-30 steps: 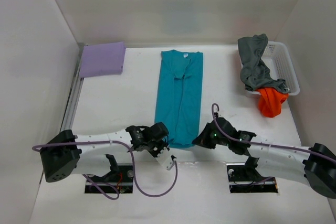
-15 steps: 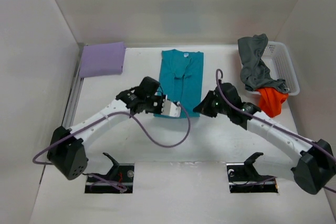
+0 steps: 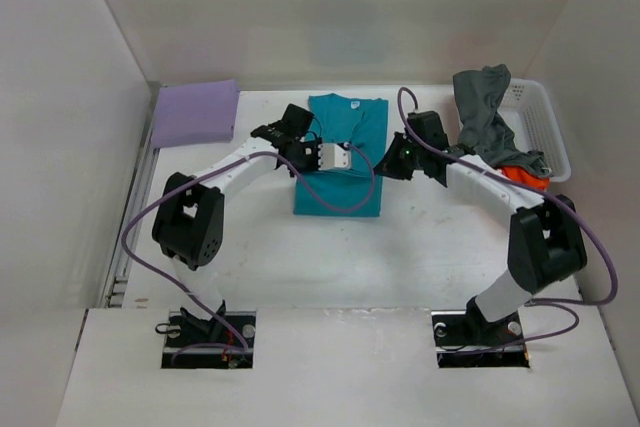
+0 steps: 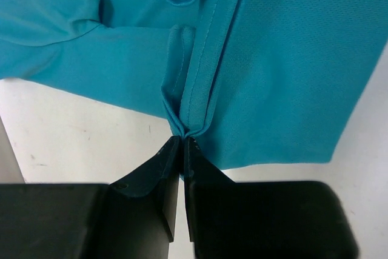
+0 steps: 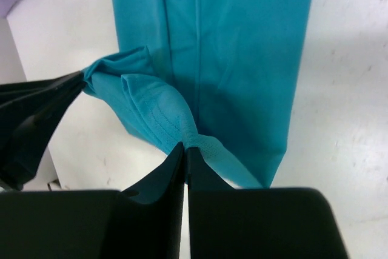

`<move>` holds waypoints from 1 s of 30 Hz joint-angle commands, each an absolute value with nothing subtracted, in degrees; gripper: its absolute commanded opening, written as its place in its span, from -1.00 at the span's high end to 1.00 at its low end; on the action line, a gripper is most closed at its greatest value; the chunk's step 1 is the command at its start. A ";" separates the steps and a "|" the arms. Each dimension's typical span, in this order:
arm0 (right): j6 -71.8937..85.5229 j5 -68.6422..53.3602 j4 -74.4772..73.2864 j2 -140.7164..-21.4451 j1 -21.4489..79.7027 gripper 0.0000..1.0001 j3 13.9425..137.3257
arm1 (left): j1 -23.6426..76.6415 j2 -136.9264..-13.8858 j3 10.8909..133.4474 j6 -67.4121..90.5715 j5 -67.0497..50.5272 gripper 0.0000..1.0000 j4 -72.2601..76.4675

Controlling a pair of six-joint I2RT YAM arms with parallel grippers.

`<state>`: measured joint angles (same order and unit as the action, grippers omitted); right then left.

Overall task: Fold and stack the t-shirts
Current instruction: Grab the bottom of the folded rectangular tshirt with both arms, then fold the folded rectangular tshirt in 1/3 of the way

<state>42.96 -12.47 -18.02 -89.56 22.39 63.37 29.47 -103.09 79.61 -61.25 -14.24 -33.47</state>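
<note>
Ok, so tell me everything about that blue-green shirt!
The teal t-shirt is soft, thin cloth with a fine knit and stitched hems. It lies on the white table, in the middle towards the back, folded into a compact rectangle with its collar at the far end. The left gripper and the right gripper are each shut on a bunched bit of its edge, holding that edge up over the rest of the shirt.
</note>
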 commanded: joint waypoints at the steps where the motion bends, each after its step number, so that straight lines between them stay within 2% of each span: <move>1: 39.99 -14.06 -18.11 -93.15 20.61 0.92 67.93 | 28.79 -104.67 83.75 -59.76 -16.61 0.91 -30.33; 16: 38.76 -17.58 -18.63 -107.13 16.04 0.90 77.60 | 26.06 -113.11 88.15 -59.68 -16.70 0.86 -22.15; 21: 38.23 -17.67 -19.34 -110.82 14.72 0.67 80.15 | 25.53 -115.57 88.95 -58.89 -16.61 0.78 -19.70; 22: 38.23 -17.58 -18.99 -111.27 14.37 0.59 80.16 | 25.53 -115.92 88.95 -58.45 -16.44 0.73 -18.73; 23: 38.23 -17.49 -18.64 -111.97 13.67 0.39 80.42 | 25.44 -116.36 88.86 -57.93 -16.26 0.67 -17.68; 24: 38.23 -17.32 -18.46 -112.32 13.32 0.31 80.68 | 25.44 -116.72 88.86 -57.22 -16.00 0.59 -16.45; 26: 37.97 -17.31 -18.02 -113.11 12.26 0.22 81.65 | 25.18 -117.16 89.03 -55.82 -14.42 0.34 -13.38; 28: 37.36 -17.05 -17.32 -113.12 11.30 0.16 82.52 | 24.83 -117.16 89.56 -54.41 -11.70 -0.02 -9.34; 30: 36.57 -15.83 -17.31 -112.07 10.59 0.16 83.14 | 23.95 -116.46 90.70 -53.62 -9.41 -0.20 -6.08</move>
